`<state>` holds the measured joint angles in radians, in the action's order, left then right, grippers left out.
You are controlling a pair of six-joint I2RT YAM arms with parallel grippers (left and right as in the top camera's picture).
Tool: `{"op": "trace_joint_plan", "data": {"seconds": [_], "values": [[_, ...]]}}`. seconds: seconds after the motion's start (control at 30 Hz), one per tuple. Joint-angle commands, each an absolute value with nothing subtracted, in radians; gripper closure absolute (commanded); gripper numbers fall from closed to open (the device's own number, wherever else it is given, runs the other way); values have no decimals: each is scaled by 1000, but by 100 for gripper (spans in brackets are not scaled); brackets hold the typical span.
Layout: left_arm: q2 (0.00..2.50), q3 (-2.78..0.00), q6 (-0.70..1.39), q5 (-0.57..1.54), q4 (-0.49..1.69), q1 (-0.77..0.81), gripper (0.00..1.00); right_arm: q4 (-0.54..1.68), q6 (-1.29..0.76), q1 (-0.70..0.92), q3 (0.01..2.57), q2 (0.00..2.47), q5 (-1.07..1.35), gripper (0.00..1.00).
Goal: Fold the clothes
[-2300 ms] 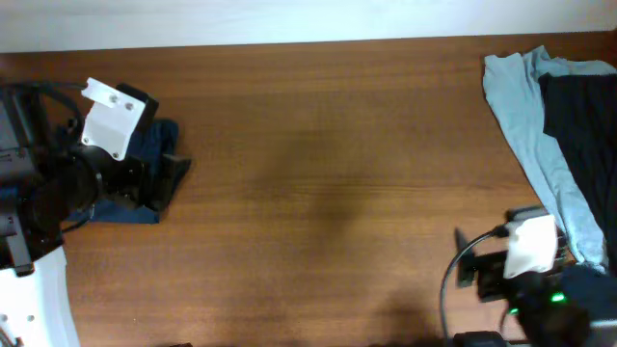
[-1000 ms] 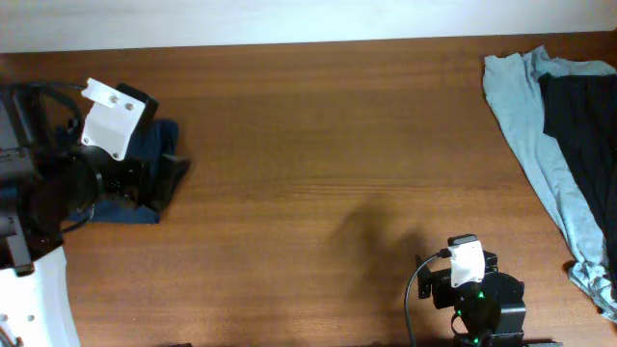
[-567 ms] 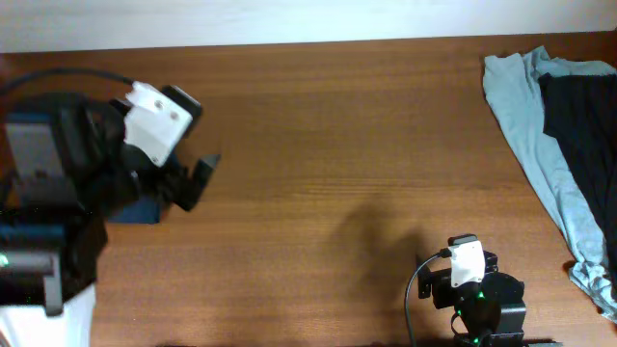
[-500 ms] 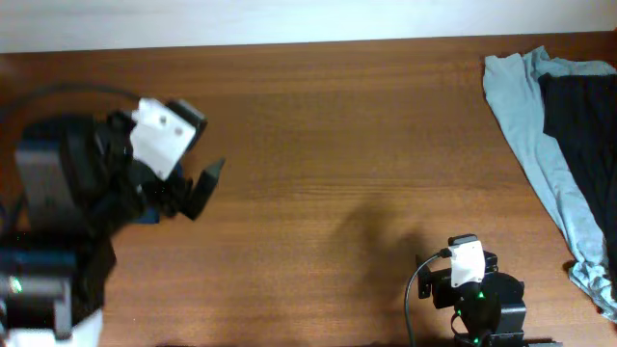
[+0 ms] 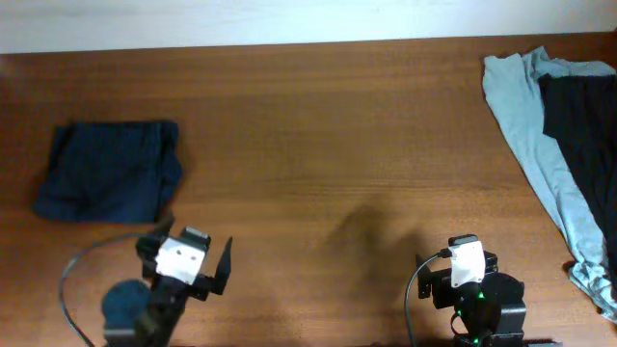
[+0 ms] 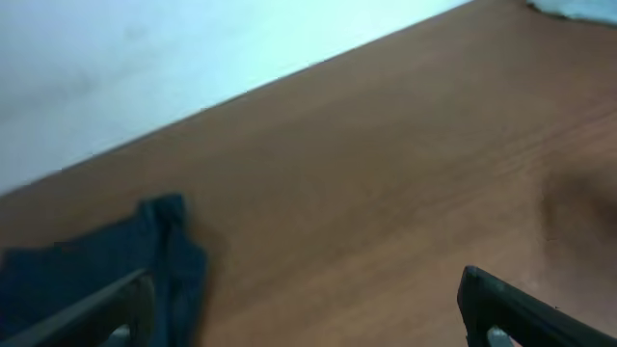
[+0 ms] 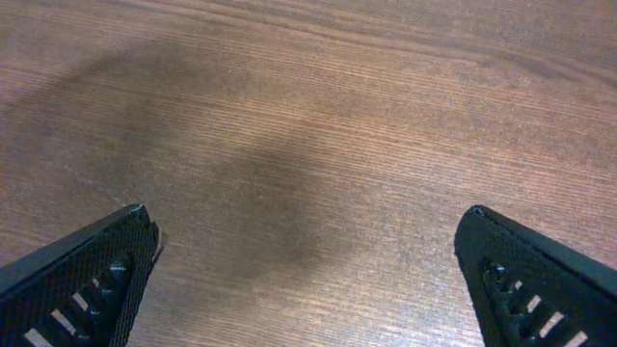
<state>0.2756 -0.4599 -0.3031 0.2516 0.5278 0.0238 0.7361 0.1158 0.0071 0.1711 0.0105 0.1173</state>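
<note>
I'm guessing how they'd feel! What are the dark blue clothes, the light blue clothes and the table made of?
Dark blue clothes: soft matte cloth, maybe cotton; it lies folded, edges rumpled. Light blue clothes: thin soft fabric, draping in wrinkles. Table: brown wood or wood-look laminate; streaky grain, slight sheen.

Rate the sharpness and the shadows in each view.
Overhead: evenly lit and crisp except for the motion-blurred left arm, with one faint soft shadow on the table. Left wrist: blurred throughout; the navy garment and the left pincer have smeared edges. Right wrist: sharp wood grain with a broad soft shadow across it, and the right pincer is in focus.
</note>
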Motion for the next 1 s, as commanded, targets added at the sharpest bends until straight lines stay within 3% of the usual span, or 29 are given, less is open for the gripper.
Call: {"op": "trace_joint_plan", "data": {"seconds": [0.0,0.5,0.97], "values": [[102,-279,-223,243,452,19,1,737,112,0,165,4,118,1],[5,-83,-195,239,254,19,1,737,112,0,165,4,119,2],[5,-83,-195,239,255,19,1,737,112,0,165,4,119,1]]}}
